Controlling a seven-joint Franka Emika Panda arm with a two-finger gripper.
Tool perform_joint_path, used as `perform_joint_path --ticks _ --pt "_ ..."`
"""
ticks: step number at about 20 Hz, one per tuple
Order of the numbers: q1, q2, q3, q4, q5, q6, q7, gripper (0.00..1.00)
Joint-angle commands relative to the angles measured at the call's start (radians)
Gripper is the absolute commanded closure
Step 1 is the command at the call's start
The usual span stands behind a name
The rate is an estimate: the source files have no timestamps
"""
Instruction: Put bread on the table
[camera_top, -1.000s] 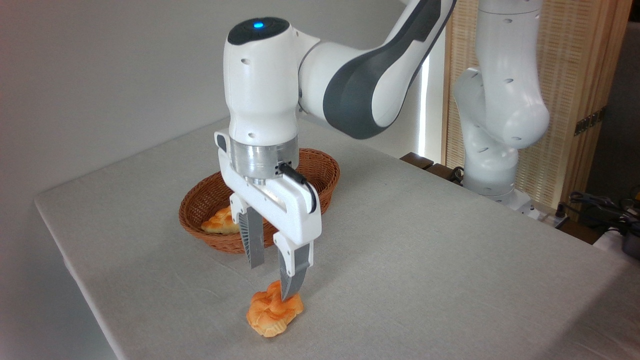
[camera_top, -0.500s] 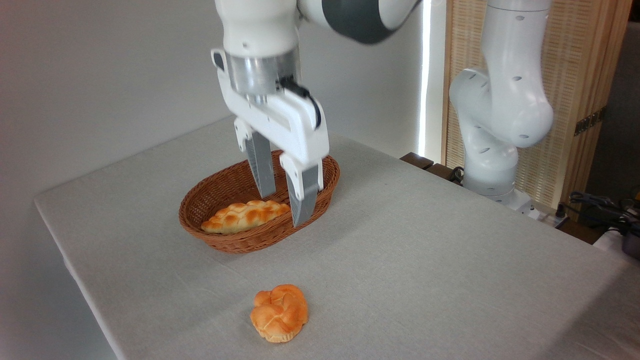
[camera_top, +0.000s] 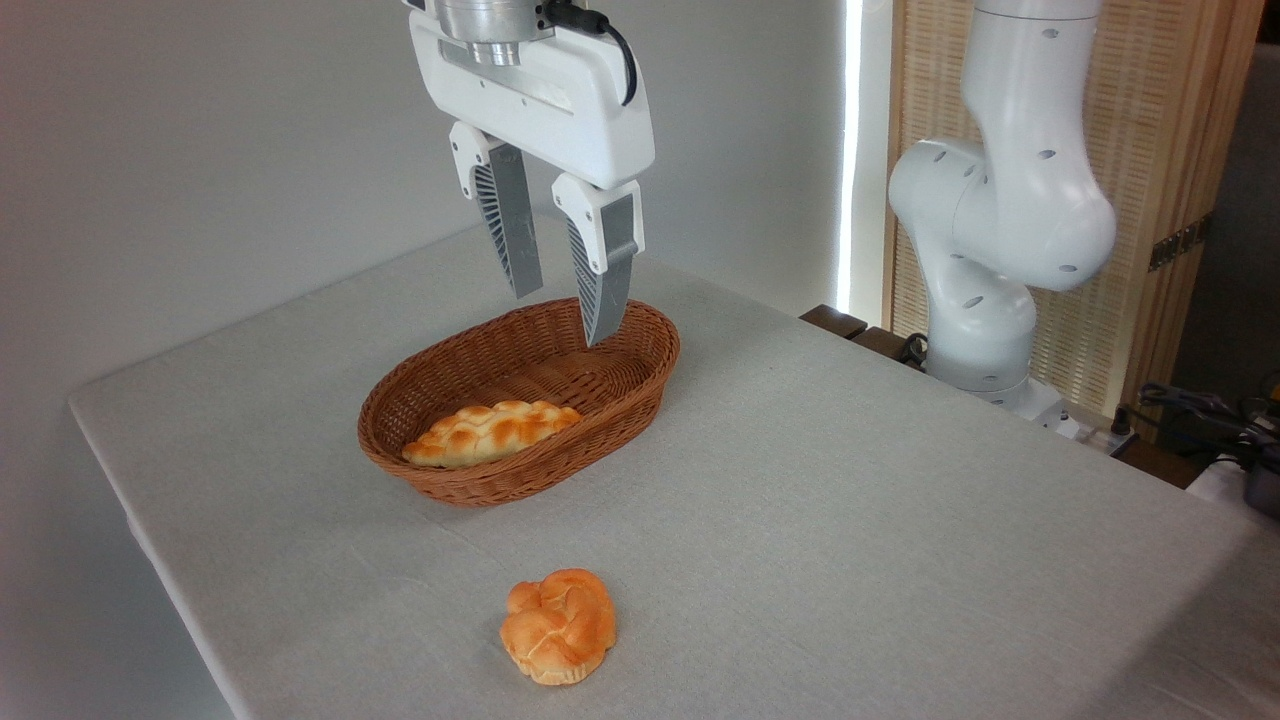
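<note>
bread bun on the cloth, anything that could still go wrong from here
The bread lies free on the table, fairly near the front edge, so a bump or a tug on the cloth could send it off. The open hand hangs empty above the wicker basket; dropping straight down might strike the rim or the braided loaf.

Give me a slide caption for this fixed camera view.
Open gripper above the wicker basket holding a braided loaf; knotted bun on the table.

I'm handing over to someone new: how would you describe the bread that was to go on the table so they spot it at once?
On the grey-clothed table, look in front of the wicker basket, toward the near edge. The bread lies alone on the cloth: small, round, golden-orange with a knotted top, unlike the longer, paler braided loaf in the basket.
</note>
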Motion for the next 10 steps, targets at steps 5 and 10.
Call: perform_joint_path --ticks 5,10 --pt "0.091 0.104 -0.076 0.134 0.024 -0.022 -0.003 0.0" --pt "0.091 0.104 -0.112 0.131 0.06 -0.019 -0.009 0.0"
